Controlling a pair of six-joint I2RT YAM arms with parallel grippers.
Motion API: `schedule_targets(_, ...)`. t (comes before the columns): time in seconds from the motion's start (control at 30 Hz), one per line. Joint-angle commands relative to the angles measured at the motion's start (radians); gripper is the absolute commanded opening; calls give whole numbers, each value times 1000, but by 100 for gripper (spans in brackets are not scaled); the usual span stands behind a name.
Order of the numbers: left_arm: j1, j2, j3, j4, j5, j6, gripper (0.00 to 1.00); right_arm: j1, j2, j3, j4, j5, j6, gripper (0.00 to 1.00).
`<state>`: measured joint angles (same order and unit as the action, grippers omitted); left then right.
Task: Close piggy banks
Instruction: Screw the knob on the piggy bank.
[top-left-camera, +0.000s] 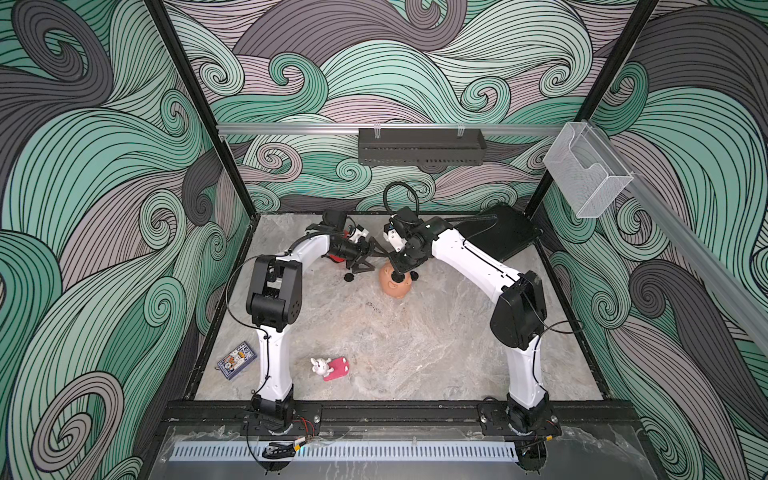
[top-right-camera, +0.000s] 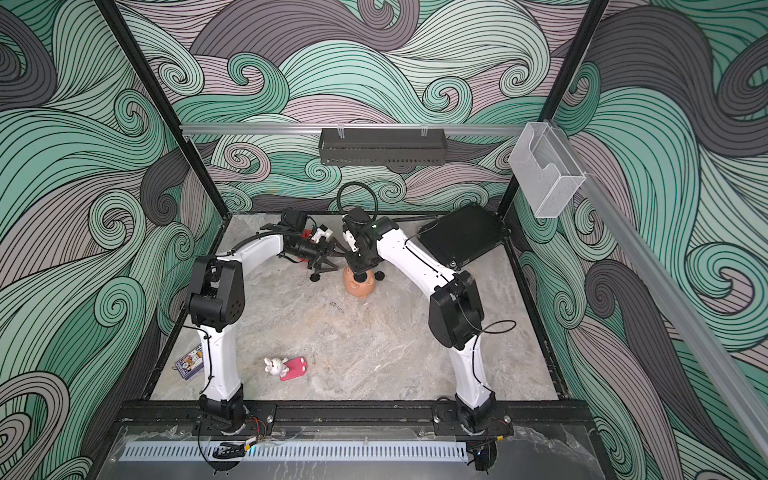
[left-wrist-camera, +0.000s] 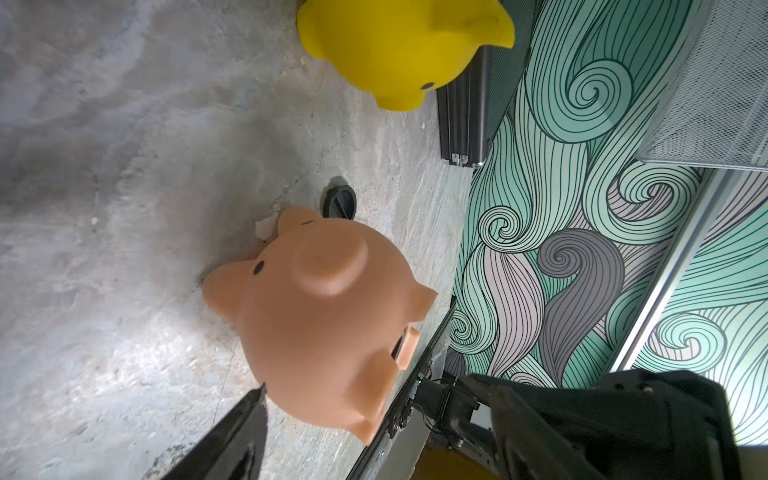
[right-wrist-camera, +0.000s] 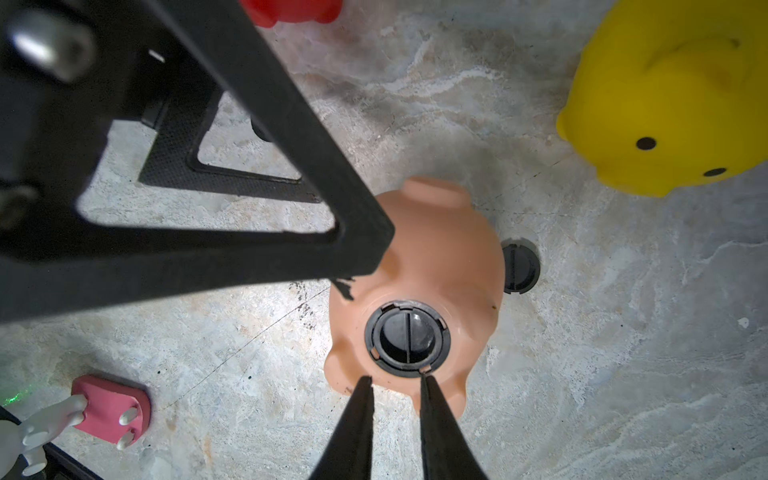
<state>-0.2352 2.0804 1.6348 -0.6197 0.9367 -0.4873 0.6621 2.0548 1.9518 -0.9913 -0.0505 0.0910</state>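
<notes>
- The peach pig (right-wrist-camera: 449, 249) lies belly-up on the table, and a black plug (right-wrist-camera: 407, 336) sits in its belly hole.
- The right gripper (right-wrist-camera: 395, 380) hangs directly above this pig. Its fingertips are a little apart, at the rim of the plug, and they hold nothing.
- The ridge of the plug points toward the gap between these fingertips, so I think a short descent is enough to pinch and turn it, if it is not locked.
- The left gripper (top-left-camera: 375, 258) is wide open beside the pig. One finger is at its flank; I cannot tell if it touches.
- A loose plug (right-wrist-camera: 519, 268) lies just beside the pig, on the side of the yellow pig (right-wrist-camera: 665, 104). The right arm seems nearer to it.
- The red pig (right-wrist-camera: 291, 10) is beyond the left gripper.
</notes>
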Motion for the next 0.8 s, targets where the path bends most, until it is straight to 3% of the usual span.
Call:
schedule_targets(0.0, 16, -76, 32, -54, -64, 0, 83, 4, -51, 24, -13, 13, 18, 26)
schedule_targets(0.2, 54, -169, 26, -82, -265, -47, 83, 3, -117, -27, -13, -1, 43, 31)
schedule_targets(0.37, 57, -228, 45, -137, -604, -61, 86, 4, -192, -84, -13, -31, 104, 38)
schedule_targets(0.6, 58, -216, 141, -183, -878, -56, 91, 44, -337, -241, 35, -113, 101, 45)
schedule_targets(0.77, 56, -159, 228, -189, -1021, -6, 96, 74, -436, -343, 55, -132, 126, 61)
